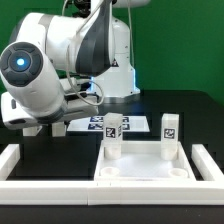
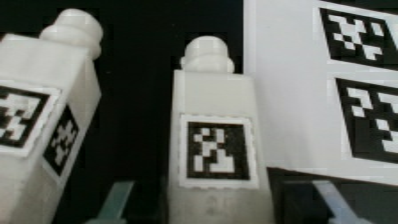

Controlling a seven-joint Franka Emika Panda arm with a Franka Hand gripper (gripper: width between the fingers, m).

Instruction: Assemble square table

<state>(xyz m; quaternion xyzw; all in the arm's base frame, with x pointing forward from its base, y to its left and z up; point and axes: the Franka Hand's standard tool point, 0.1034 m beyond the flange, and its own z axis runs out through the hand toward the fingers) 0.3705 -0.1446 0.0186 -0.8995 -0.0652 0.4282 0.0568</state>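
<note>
In the wrist view a white leg (image 2: 217,130) with a black-and-white tag lies between my gripper (image 2: 224,198) fingers. The fingers (image 2: 118,200) stand on either side of the leg, and the gripper is closed on it. A second tagged leg (image 2: 45,110) lies beside the first. In the exterior view the square table top (image 1: 140,172) lies at the front, with two legs (image 1: 113,137) (image 1: 170,135) standing upright in its far part. There my gripper shows at the left, below the arm's wrist.
The marker board (image 2: 338,80) lies right beside the leg between my fingers, and it shows behind the table top (image 1: 98,123) in the exterior view. A long white rail (image 1: 18,165) borders the table's front and sides. The arm's bulk fills the exterior view's left.
</note>
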